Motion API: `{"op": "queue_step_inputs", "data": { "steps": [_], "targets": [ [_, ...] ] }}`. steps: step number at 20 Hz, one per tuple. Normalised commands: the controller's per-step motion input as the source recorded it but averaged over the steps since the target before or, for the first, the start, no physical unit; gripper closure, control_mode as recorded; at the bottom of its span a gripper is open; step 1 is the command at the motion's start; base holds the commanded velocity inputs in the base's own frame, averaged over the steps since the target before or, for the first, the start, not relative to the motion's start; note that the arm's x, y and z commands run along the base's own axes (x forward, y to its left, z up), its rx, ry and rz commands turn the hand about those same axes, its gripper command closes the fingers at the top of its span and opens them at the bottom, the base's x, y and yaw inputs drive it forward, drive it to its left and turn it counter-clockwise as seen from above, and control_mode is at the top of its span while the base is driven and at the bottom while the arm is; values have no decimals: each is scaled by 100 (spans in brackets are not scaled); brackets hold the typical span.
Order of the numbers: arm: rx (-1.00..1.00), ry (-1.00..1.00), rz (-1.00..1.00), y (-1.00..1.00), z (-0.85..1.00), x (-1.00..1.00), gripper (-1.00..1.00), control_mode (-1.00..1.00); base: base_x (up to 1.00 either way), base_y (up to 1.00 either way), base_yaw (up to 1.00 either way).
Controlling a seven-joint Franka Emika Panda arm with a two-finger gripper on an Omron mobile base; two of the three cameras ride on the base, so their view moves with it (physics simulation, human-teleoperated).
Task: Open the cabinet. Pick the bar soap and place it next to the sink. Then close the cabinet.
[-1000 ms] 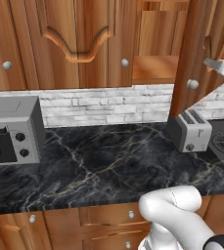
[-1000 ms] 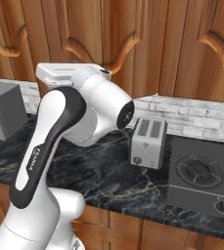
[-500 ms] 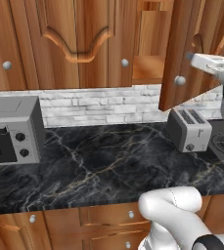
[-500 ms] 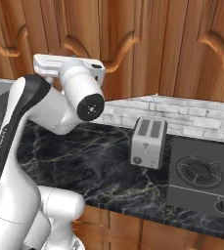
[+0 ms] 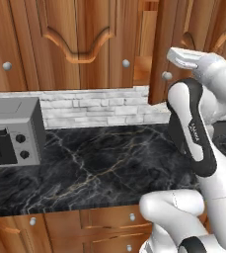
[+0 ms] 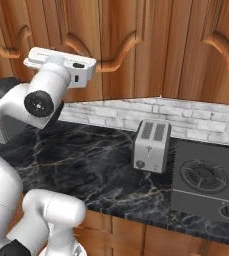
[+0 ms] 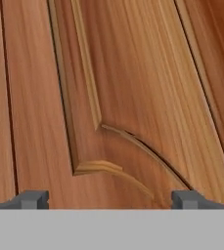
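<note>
One door of the cabinet (image 5: 171, 44) now stands swung out from the wall in the left base view, its small round knob (image 5: 167, 76) facing the room and a slice of the wooden interior showing in the gap beside it; half a second ago that door sat further right in the same view and hid less of the brick backsplash, so either it or the base has shifted. The closing step looks under way. The bar soap cannot be made out in the gap, and the sink is not to be found on this stretch of black marble counter (image 5: 99, 158). The gripper (image 7: 108, 199) has its two dark tips spread wide with nothing between them, facing the arched trim of a door panel at close range. Compared with a second ago the arm has swung across: in the right base view the hand (image 6: 61, 65) now sits higher and further left, away from the grey toaster (image 6: 151, 145) and the stove burner (image 6: 204, 175). My judgement is that pushing the door fully shut comes next.
</note>
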Motion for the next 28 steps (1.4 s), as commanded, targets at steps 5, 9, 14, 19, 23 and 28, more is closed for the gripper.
{"op": "queue_step_inputs", "data": {
  "steps": [5, 9, 14, 19, 23, 28],
  "targets": [
    [0, 1, -41, 0, 0, 60, -100, -100, 0, 0, 0],
    [0, 1, -24, 0, 0, 29, -100, -100, 0, 0, 0],
    [0, 5, -13, -2, 1, 41, -100, -100, 0, 0, 0],
    [0, 14, -1, -9, 7, 50, -100, -100, 0, 0, 0],
    [0, 16, 0, -17, 0, 31, -100, -100, 0, 0, 0],
    [0, 18, 0, -21, 0, 30, -100, -100, 0, 0, 0]
  ]
}}
